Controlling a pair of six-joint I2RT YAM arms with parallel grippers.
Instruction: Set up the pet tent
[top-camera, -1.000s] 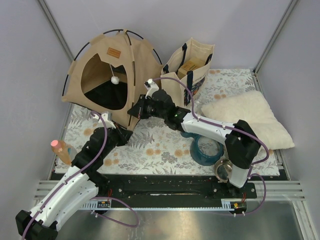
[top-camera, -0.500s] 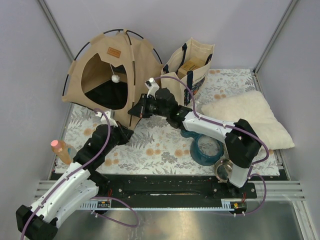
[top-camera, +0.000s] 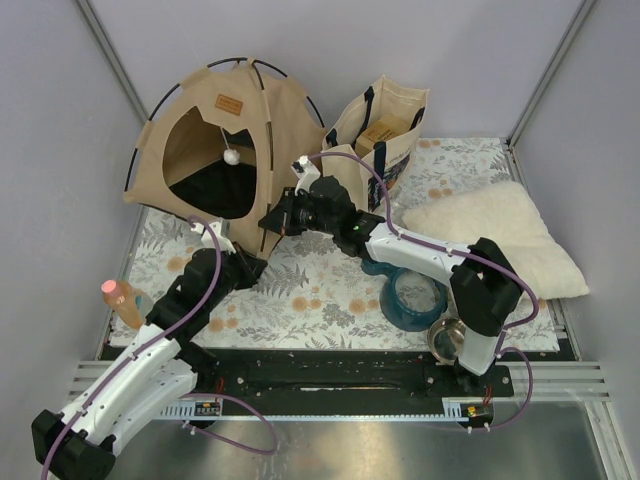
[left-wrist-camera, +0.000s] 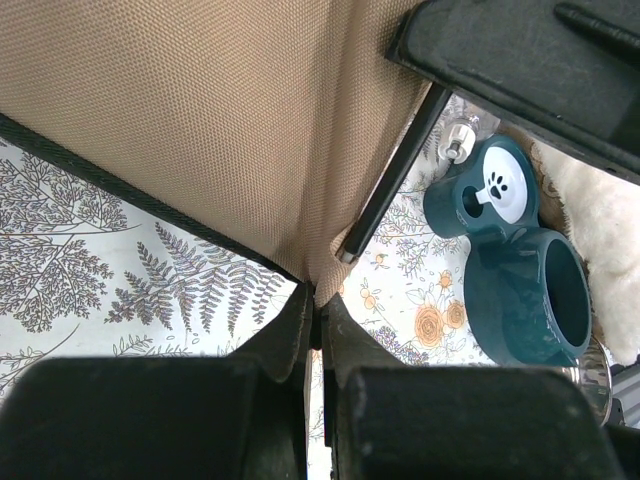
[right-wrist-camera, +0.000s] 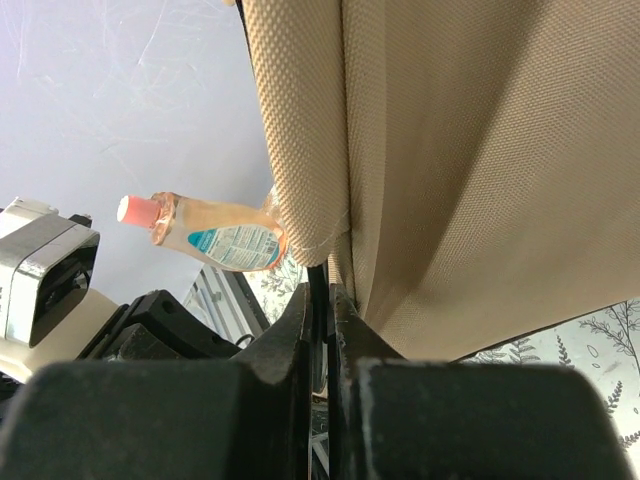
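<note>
The tan canvas pet tent (top-camera: 215, 140) stands domed at the back left of the mat, doorway facing front, brown label (top-camera: 230, 104) above it, white pom-pom (top-camera: 231, 157) hanging inside. My left gripper (top-camera: 247, 263) is shut on the tent's front right bottom corner fabric (left-wrist-camera: 322, 285). A loose black pole end (left-wrist-camera: 392, 180) hangs beside that corner. My right gripper (top-camera: 270, 222) is shut on a thin black pole (right-wrist-camera: 319, 275) where it leaves the tent's fabric sleeve (right-wrist-camera: 305, 150), just above the left gripper.
A cream tote bag (top-camera: 378, 135) stands right of the tent. A fluffy white pillow (top-camera: 495, 235) lies at right. A teal bowl (top-camera: 410, 297) and a steel bowl (top-camera: 447, 338) sit front right. A pink-capped bottle (top-camera: 122, 299) lies at left.
My left gripper has stayed shut on the tent corner. My right gripper has hardly moved.
</note>
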